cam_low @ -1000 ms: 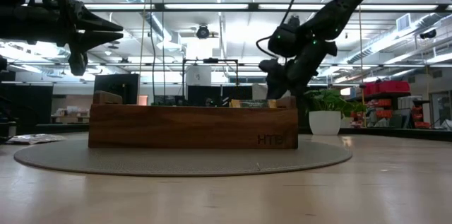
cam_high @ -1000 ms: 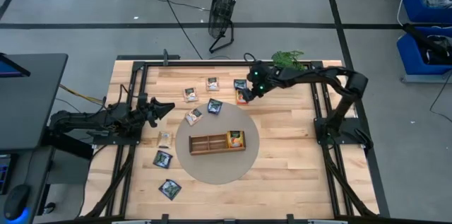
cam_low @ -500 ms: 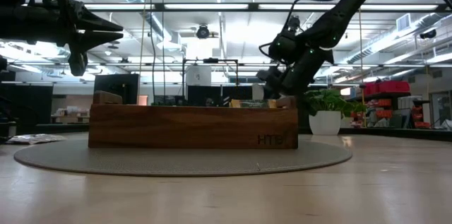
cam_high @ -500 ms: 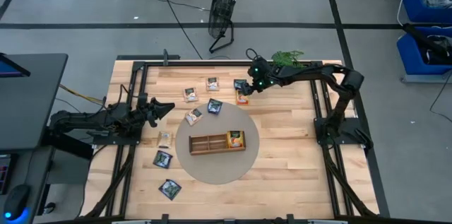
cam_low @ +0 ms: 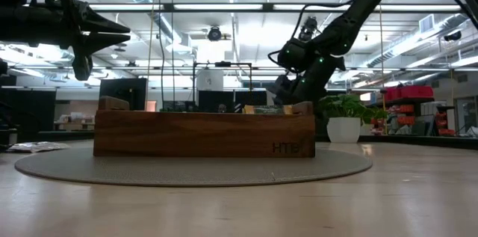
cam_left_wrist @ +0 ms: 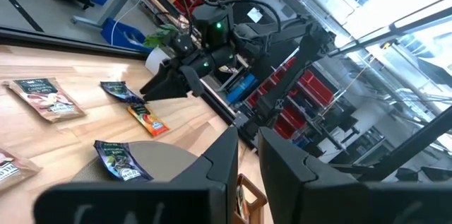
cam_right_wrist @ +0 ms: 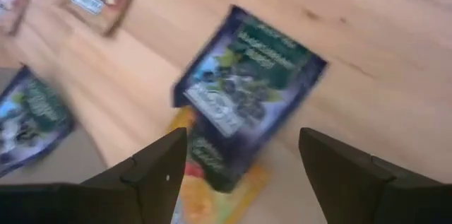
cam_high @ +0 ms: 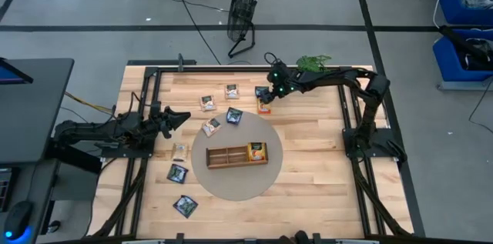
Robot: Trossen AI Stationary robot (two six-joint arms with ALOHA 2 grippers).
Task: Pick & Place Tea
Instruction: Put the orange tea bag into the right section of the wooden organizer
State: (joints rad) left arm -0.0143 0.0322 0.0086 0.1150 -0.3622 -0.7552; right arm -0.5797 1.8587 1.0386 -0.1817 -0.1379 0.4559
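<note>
The tea sachets lie scattered on the wooden table. A dark blue sachet (cam_right_wrist: 247, 68) (cam_high: 262, 91) lies flat, one edge over an orange sachet (cam_right_wrist: 212, 181) (cam_high: 264, 107). My right gripper (cam_right_wrist: 242, 139) (cam_high: 268, 92) hovers over these two, open and slanting down, with nothing between its fingers. The wooden tray (cam_high: 231, 156) sits on a round grey mat (cam_high: 231, 186), an orange sachet (cam_high: 256, 152) in its right compartment. My left gripper (cam_high: 183, 116) (cam_left_wrist: 247, 160) waits level at the table's left, its fingers a narrow gap apart and holding nothing.
More sachets lie at the far side (cam_high: 206, 103) (cam_high: 231, 91), by the mat's far-left rim (cam_high: 233, 116) (cam_high: 211, 127), and at the near left (cam_high: 177, 172) (cam_high: 185, 205). A potted plant (cam_high: 313, 62) stands at the far edge behind my right arm. Bare wood lies right of the mat.
My right gripper has moved a little toward the table's far-left side and down over the dark blue sachet, tipping more steeply downward. The sachets have stayed where they were.
</note>
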